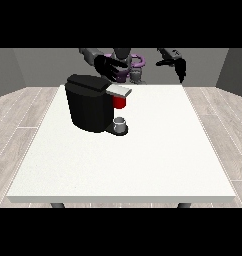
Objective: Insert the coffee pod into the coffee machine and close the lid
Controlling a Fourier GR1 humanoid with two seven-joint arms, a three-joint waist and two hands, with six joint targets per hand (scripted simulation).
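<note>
The robot hand at the view's left hangs in the upper middle of the frame with its fingers spread wide and holding nothing, just above and behind the black coffee machine, whose grey lid juts toward the right over a red part that may be the coffee pod. The robot hand at the view's right hovers at the upper right, fingers drooping loosely and empty, well apart from the machine. A small grey cup sits on the machine's base on the white table; whether the nearer hand touches the machine cannot be told.

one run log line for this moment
hand at view's left: open, above coffee machine | lid: down | hand at view's right: raised, idle
</note>
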